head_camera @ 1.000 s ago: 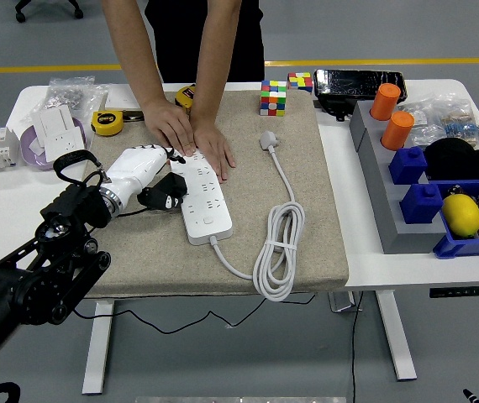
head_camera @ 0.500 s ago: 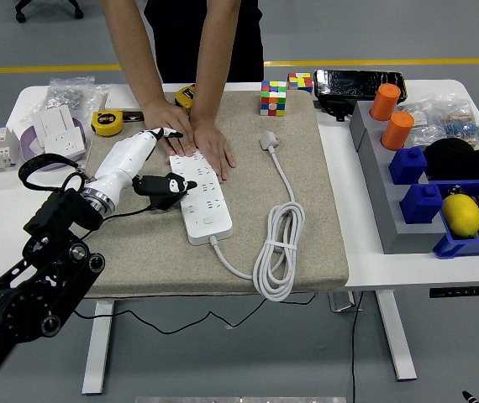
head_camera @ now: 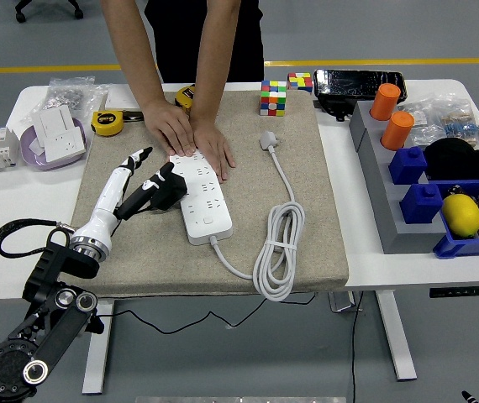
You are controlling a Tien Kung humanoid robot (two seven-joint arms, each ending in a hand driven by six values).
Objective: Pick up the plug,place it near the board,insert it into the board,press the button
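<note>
Beige mat: person's hands (head_camera: 191,137) pin the power strip (head_camera: 199,193). Left hand (head_camera: 139,189) has risen since a second ago, pinching black plug (head_camera: 168,190) against strip's left edge; insertion pending.

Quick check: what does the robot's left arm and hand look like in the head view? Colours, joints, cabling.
The left arm is black, with round silver-ringed joint housings near the bottom edge. A black cable loops out beside the wrist. A silver collar joins it to a slim white forearm shell, ending in the left hand, white with black fingers.
</note>
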